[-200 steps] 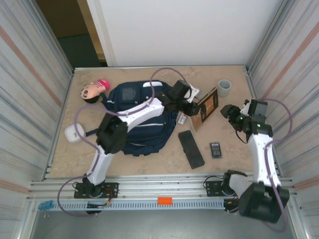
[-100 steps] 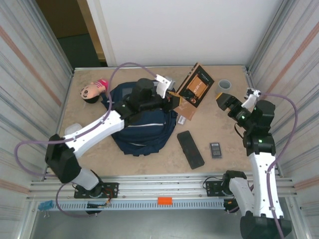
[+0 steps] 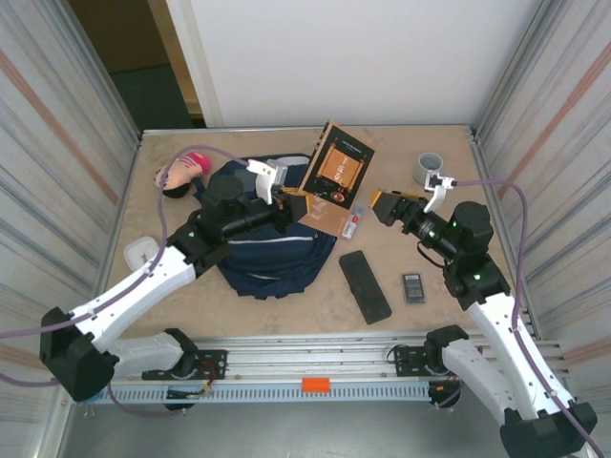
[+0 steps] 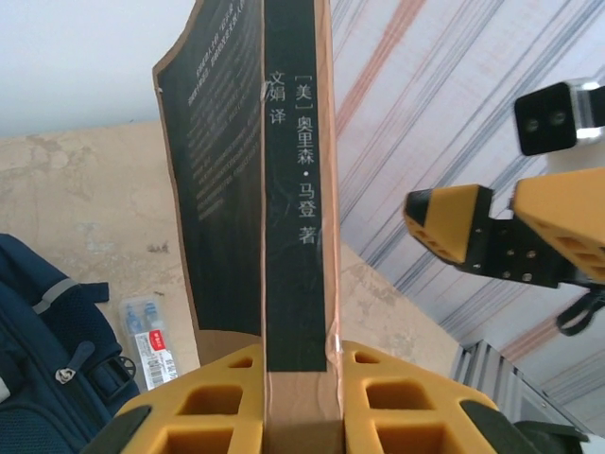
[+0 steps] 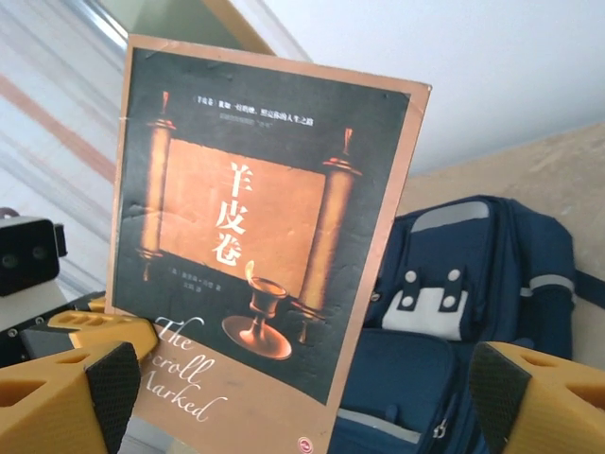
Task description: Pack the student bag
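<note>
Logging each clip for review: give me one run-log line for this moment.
left fingers shut on book, held upright | right fingers open, facing book, not touching | book not yet in student bag

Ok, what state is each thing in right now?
book: upright, clamped at its lower end by the left pincer
left pincer: shut on the book
right pincer: open, facing the cover, not touching it
student bag: lying flat
cup: upright
black case: lying flat
</note>
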